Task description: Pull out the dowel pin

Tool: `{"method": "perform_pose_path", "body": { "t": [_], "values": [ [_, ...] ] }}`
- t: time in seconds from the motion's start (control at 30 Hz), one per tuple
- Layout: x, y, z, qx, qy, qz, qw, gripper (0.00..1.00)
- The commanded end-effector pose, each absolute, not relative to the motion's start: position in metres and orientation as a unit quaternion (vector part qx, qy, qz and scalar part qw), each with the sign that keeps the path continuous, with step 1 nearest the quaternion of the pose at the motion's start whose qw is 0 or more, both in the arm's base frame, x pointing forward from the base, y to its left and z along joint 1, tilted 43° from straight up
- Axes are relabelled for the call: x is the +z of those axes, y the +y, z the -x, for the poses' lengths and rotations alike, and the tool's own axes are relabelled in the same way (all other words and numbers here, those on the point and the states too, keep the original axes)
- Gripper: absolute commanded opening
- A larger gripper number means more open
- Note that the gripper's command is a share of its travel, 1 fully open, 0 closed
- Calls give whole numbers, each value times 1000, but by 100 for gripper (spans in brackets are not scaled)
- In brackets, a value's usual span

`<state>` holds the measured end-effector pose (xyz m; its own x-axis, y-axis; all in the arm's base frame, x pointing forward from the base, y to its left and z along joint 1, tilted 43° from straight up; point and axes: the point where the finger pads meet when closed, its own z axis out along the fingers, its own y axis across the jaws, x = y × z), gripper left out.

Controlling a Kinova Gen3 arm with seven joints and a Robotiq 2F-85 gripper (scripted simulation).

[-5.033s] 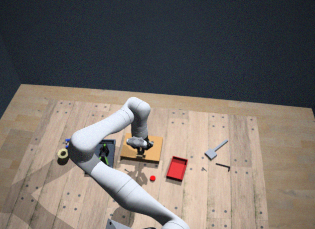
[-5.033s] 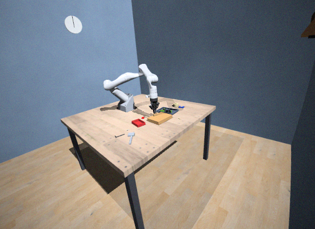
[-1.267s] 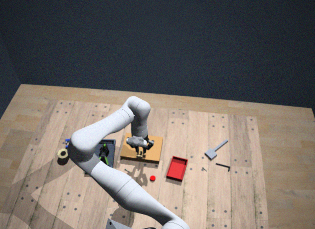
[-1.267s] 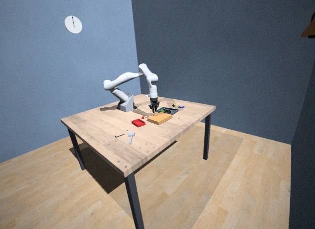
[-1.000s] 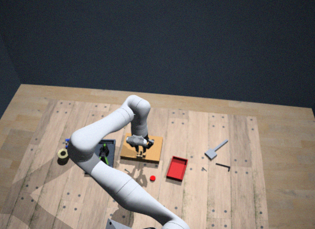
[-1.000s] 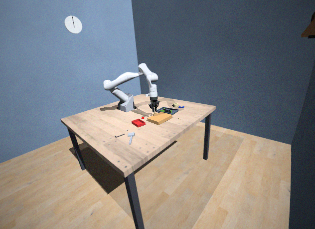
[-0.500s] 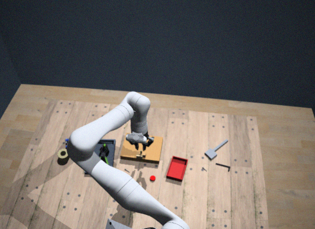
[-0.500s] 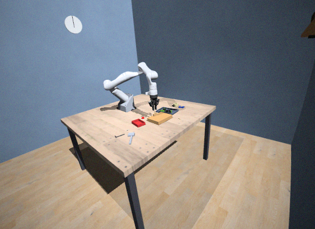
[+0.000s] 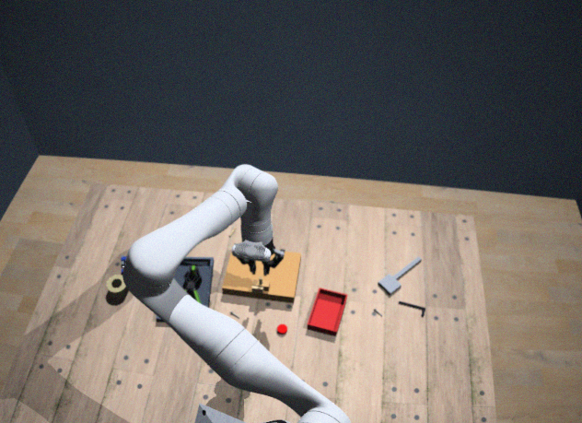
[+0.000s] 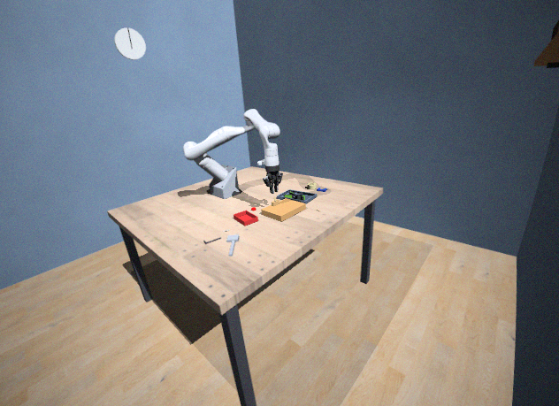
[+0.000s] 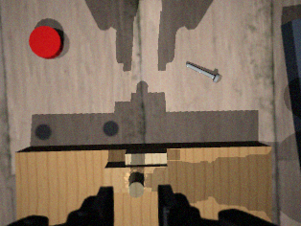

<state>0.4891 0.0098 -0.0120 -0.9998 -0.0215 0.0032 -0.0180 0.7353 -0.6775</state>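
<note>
The tan bench board (image 9: 284, 277) (image 10: 284, 210) (image 11: 57, 182) lies on the table. The small pale wooden block (image 9: 258, 285) sits at the board's edge nearest the red disc, between two small darker wooden pieces (image 11: 116, 155) (image 11: 173, 154). The dowel pin (image 11: 136, 181) stands up in the block's hole. My gripper (image 11: 135, 203) (image 9: 259, 270) (image 10: 272, 188) hangs above the board. Its fingers are partly closed on either side of the pin, with a gap wider than the pin and nothing gripped. The green and black spring clamp (image 9: 192, 279) lies in the dark tray (image 9: 206, 264) (image 10: 295, 192) beside the board.
A red tray (image 9: 327, 311) (image 10: 246, 218), a red disc (image 9: 282, 328) (image 11: 45, 42) and a loose bolt (image 11: 203, 72) lie near the board. A grey mallet (image 9: 392, 279) (image 10: 232, 242) and a hex key (image 9: 413, 306) lie further off. A tape roll (image 9: 115, 283) sits beyond the dark tray.
</note>
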Motion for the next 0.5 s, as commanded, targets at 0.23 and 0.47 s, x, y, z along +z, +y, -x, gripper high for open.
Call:
{"method": "perform_pose_path", "body": {
  "t": [0.23, 0.47],
  "values": [
    [-10, 12, -490, -363, 932, 11, 3, 34],
    [-10, 12, -490, -363, 932, 11, 3, 34]
  ]
}}
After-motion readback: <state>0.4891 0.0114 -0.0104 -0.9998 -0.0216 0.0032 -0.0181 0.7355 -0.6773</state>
